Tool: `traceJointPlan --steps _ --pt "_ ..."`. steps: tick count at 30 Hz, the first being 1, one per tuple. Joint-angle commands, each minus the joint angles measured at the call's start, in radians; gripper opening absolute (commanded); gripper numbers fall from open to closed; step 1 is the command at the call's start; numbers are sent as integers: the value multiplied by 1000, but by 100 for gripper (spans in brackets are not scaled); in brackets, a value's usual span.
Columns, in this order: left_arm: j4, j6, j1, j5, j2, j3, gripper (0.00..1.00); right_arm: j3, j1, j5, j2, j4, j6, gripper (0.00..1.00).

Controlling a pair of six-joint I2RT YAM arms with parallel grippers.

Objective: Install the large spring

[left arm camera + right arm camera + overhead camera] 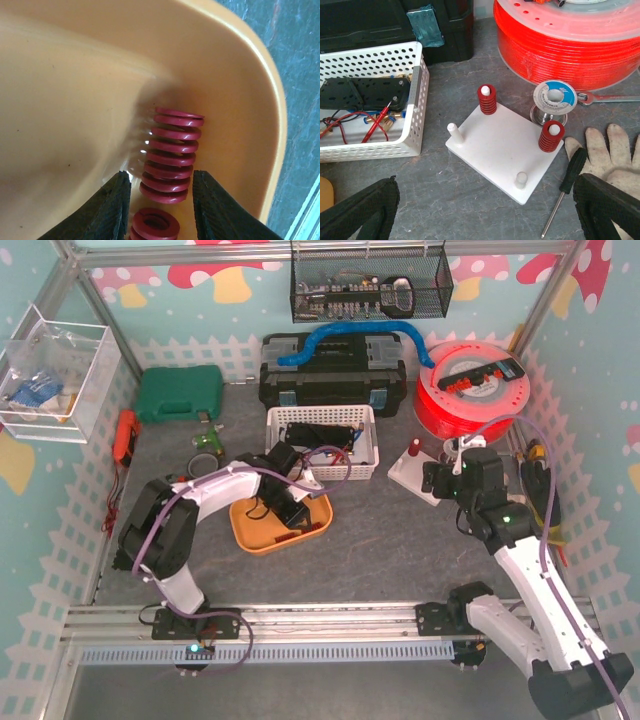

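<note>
One red spring (172,152) sits between fingers (112,210) of the left pincer (161,181), grip unclear; right pincer (485,184) gapes empty.

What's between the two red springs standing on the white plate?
Only bare white plate, nothing standing there; the right wrist view shows it.

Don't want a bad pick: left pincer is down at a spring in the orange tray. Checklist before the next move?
1. Red spring between the left pincer fingers: ok.
2. Fingers firmly on it: cannot tell; a sliver of gap seems to show on one side.
3. Second spring clear of the grasp: cannot tell; it lies close under the fingers.
4. Free spot on the white board: ok; two bare pegs, the other two carry springs.
5. Right pincer open and empty: ok.
</note>
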Motion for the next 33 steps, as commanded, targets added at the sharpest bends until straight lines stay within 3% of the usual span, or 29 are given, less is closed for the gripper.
traceJointPlan --steps 1,19,33 --pt "20 40 -4 -8 14 -18 40 19 5 22 -38 -44 -7 94" --pt "187 58 -2 -249 -28 -61 40 40 5 63 -152 -139 104 93" --pt "181 53 -11 2 -82 -103 42 44 5 41 -151 -144 133 92"
